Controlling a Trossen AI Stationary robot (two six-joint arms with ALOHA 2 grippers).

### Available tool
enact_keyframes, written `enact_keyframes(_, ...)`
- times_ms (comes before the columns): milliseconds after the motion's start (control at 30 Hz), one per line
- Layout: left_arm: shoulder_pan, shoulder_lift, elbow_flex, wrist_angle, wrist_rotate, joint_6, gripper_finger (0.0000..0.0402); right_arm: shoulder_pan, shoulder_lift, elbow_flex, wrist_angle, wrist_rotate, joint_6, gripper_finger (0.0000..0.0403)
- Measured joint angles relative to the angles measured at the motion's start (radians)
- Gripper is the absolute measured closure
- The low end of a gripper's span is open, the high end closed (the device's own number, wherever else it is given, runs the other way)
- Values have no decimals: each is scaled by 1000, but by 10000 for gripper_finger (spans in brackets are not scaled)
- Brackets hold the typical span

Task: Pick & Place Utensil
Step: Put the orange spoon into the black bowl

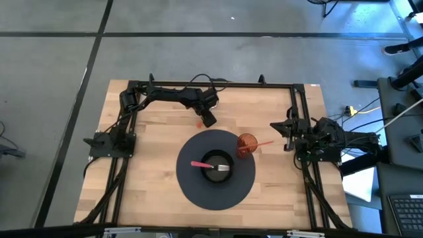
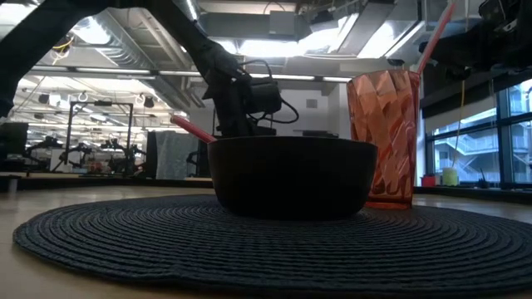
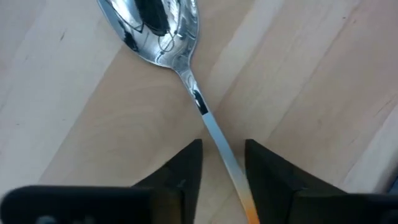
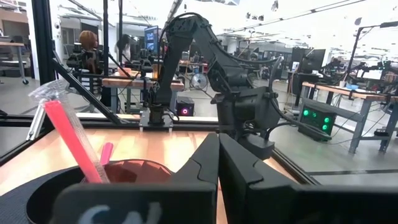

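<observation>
On the left of the wooden table (image 1: 152, 172), the left arm reaches from its rear-left mount toward the middle, and the left gripper (image 1: 207, 119) points down at the boards just behind the round dark woven placemat (image 1: 192, 188). Its wrist camera looks straight down on a spoon (image 3: 163, 28) lying flat on the wood: a shiny steel bowl, a thin neck, and a handle that turns orange near the gripper. The two dark fingers (image 3: 180, 171) stand on either side of that handle with a narrow gap; the handle runs between them, and whether they already pinch it cannot be told. In the high view only a small orange bit of the spoon shows beside the gripper.

On the middle of the placemat sits a black bowl (image 1: 217, 165). A fork with a pink handle (image 1: 210, 165) lies across it, tines inside the bowl and handle sticking out over the left rim. In the low view the bowl (image 2: 291, 176) fills the centre, with the pink handle rising behind its left edge.

Just right of the bowl, on the mat's edge, stands an orange faceted plastic cup (image 1: 246, 144) holding a pink straw (image 2: 436, 37) that leans to the right.

At the right edge of the table the right gripper (image 1: 283, 129) waits near its mount, fingers pressed together and empty, aimed toward the cup.
</observation>
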Motion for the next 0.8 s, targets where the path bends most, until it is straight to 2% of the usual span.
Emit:
enact_keyframes(267,-6,1,-1,-4,-19,60,389,0,0,0,-5,0,0,398)
enact_keyframes(500,-27,-8,-3,-4,-84,86,395,0,0,0,-5,0,0,398)
enact_keyframes(800,-39,-101,11,-61,-182,96,401,0,0,0,-8,0,0,398)
